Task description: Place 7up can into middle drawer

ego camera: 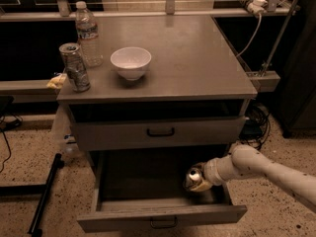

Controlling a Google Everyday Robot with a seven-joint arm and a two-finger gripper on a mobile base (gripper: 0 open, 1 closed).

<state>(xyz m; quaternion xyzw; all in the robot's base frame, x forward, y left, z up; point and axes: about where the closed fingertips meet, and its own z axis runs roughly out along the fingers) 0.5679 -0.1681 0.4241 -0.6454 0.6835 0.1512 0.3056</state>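
Note:
The middle drawer [163,216] of the grey cabinet is pulled open at the bottom of the camera view. The 7up can [195,178] is tilted inside the drawer's right part, silver top pointing up-left. My gripper [201,179] reaches in from the right on a pale arm and is shut on the can, low in the drawer. Whether the can touches the drawer floor is hidden. The drawer above [160,132] is closed.
On the cabinet top [197,58] stand a white bowl [131,62], a clear water bottle [88,33] and a darker silver-grey can [75,67]. A yellowish item [57,81] lies at the left edge. Cables hang at the right [254,120]. A black bar [44,194] lies on the floor left.

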